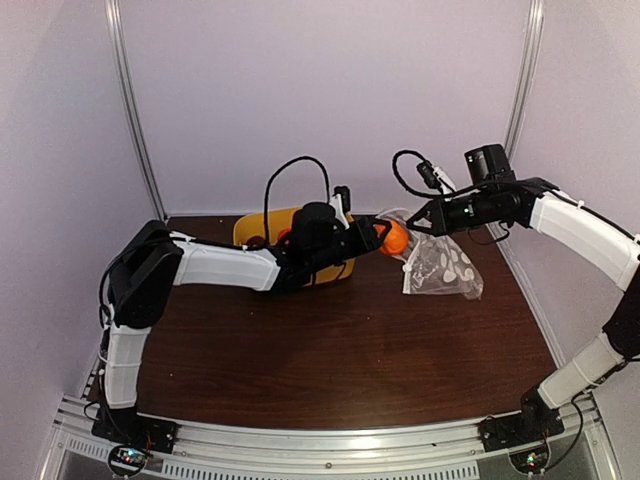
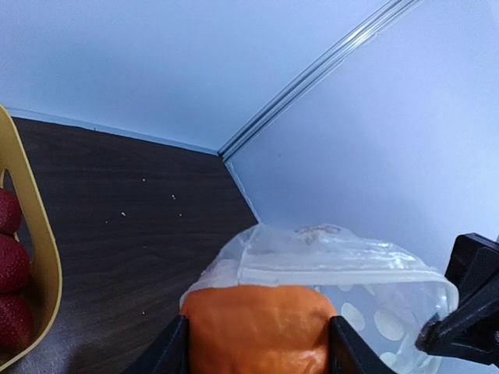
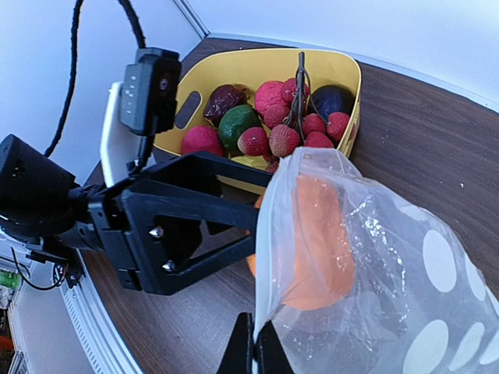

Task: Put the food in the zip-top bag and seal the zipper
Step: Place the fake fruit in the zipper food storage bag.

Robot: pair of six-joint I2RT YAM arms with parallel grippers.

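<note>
My left gripper point(image 1: 385, 237) is shut on the orange point(image 1: 394, 238) and holds it at the open mouth of the polka-dot zip-top bag point(image 1: 440, 266). In the left wrist view the orange point(image 2: 257, 327) sits between my fingers, with the bag point(image 2: 374, 296) and its zipper strip point(image 2: 335, 273) just beyond. My right gripper point(image 1: 418, 222) is shut on the bag's mouth edge and holds it up; in the right wrist view its jaws point(image 3: 253, 351) pinch the bag point(image 3: 390, 265), and the orange point(image 3: 312, 241) shows through the plastic. More food point(image 3: 273, 117) lies in the yellow tub.
The yellow tub point(image 1: 258, 228) stands at the back, behind my left arm, and holds lychees, a green piece, red pieces and dark purple ones. It also shows in the right wrist view point(image 3: 234, 66) and in the left wrist view point(image 2: 35, 234). White walls close the table.
</note>
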